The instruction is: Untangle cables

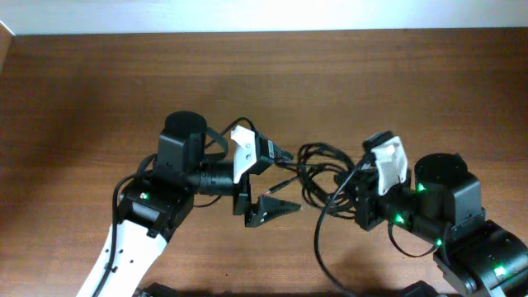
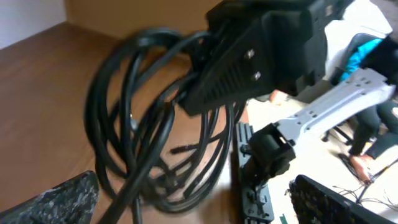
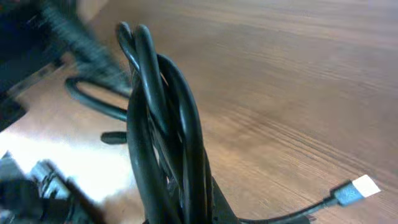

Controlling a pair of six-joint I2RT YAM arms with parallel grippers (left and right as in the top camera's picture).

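The cables [image 1: 318,173] form a knotted black bundle held above the wooden table between the two arms. My right gripper [image 1: 363,180] is shut on the bundle's right side. In the right wrist view the cords [image 3: 163,137] rise tightly bunched out of the jaws [image 3: 211,211], and one silver-tipped plug [image 3: 360,186] hangs above the table. My left gripper [image 1: 276,206] is open just left of the bundle and holds nothing. In the left wrist view the loops [image 2: 155,124] hang ahead of its spread fingers [image 2: 186,208], held from above by the right gripper's black body [image 2: 261,56].
The wooden table [image 1: 99,91] stretches wide around the arms. Thick black wires [image 1: 318,247] fixed to the right arm run toward the front edge. Beyond the table edge, the left wrist view shows a table clamp [image 2: 267,155] and room clutter.
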